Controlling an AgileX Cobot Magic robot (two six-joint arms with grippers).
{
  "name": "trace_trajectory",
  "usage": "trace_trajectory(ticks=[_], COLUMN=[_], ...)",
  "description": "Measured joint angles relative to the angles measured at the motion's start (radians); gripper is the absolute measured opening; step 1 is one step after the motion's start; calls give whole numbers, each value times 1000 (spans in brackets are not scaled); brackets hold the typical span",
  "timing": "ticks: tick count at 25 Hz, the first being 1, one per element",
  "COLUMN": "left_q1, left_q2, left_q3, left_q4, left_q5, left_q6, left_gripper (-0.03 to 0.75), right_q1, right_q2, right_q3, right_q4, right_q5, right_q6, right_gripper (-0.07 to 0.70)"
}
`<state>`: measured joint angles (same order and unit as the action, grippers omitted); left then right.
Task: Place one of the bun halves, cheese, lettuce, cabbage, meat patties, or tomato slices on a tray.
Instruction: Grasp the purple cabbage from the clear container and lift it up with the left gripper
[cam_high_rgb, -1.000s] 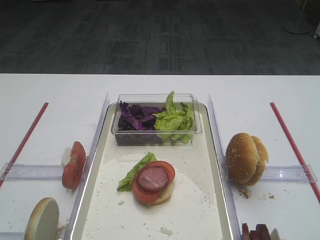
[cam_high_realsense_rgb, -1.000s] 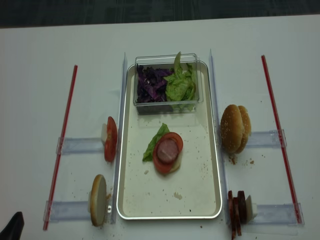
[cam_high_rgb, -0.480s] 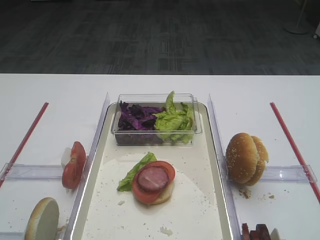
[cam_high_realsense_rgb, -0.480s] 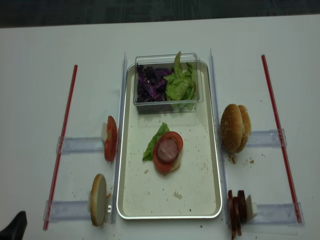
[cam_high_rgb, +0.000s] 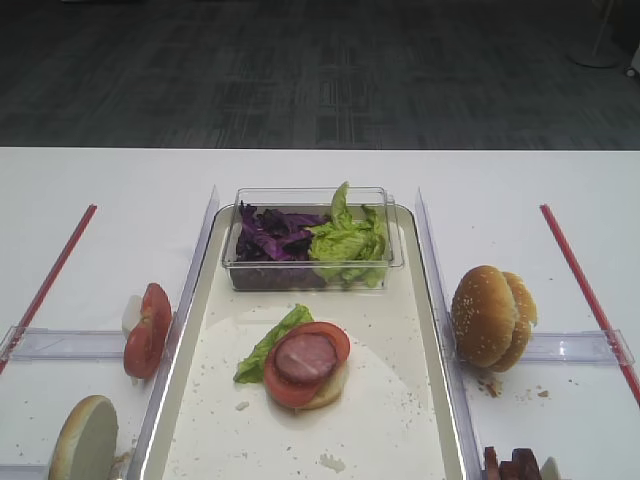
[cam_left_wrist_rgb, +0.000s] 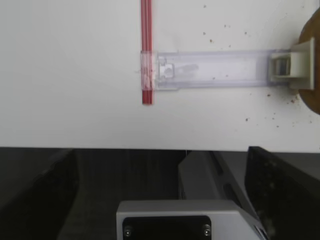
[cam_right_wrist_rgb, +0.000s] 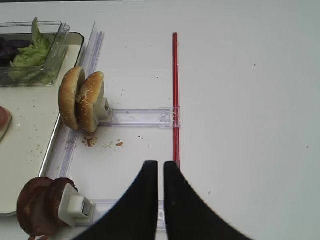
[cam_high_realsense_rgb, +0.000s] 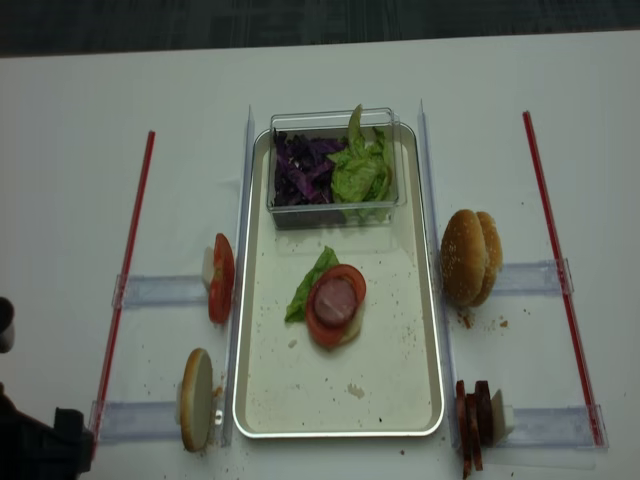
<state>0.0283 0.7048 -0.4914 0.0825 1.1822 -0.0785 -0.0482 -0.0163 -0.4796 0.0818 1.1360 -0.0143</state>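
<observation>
The metal tray (cam_high_rgb: 385, 420) holds a stack of a bun half, lettuce (cam_high_rgb: 262, 350), a tomato slice and a meat patty (cam_high_rgb: 305, 357). Cabbage (cam_high_rgb: 272, 234) and more lettuce fill the clear tub (cam_high_rgb: 312, 268) at the tray's far end. Tomato slices (cam_high_rgb: 146, 330) and a bun half (cam_high_rgb: 84, 440) stand left of the tray; bun halves (cam_high_rgb: 490, 315) and meat patties (cam_right_wrist_rgb: 37, 206) stand to its right. No cheese is in view. My right gripper (cam_right_wrist_rgb: 160, 165) is shut and empty, above the table right of the patties. My left gripper (cam_left_wrist_rgb: 160, 151) stands open at the table's near edge, holding nothing.
Red strips (cam_high_realsense_rgb: 128, 270) (cam_high_realsense_rgb: 555, 260) run along both sides of the table. Clear plastic rails (cam_high_realsense_rgb: 160, 291) (cam_right_wrist_rgb: 142, 117) with white clips hold the standing food. Crumbs lie by the right buns. The left arm (cam_high_realsense_rgb: 40, 448) is dark at the near left corner.
More of the left arm shows at the near left corner of the top view than before. The food and the right gripper have not moved.
</observation>
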Motion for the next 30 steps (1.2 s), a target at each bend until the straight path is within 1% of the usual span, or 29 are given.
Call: trace_trajectory(ticks=[3, 5, 13, 17, 20, 24, 30], left_q1=[0, 0, 0, 0, 0, 0, 0], left_q2=[103, 140, 162, 209, 283, 419, 636], left_q3=[0, -2, -3, -28, -77, -181, -372], left_q4=[0, 0, 0, 0, -2, -3, -35], left_q5=[-7, -13, -38, -73, -111, -153, -170], left_q6=[0, 0, 0, 0, 0, 0, 32], left_gripper=[618, 618, 618, 618, 618, 618, 618], right_q1=[0, 0, 0, 0, 0, 0, 0], right_q2=[0, 0, 0, 0, 0, 0, 0], right_q3=[0, 0, 0, 0, 0, 0, 0], right_q4=[0, 0, 0, 0, 0, 0, 0], right_q5=[0, 0, 0, 0, 0, 0, 0], right_q6=[0, 0, 0, 0, 0, 0, 0], right_gripper=[68, 68, 68, 68, 68, 68, 68])
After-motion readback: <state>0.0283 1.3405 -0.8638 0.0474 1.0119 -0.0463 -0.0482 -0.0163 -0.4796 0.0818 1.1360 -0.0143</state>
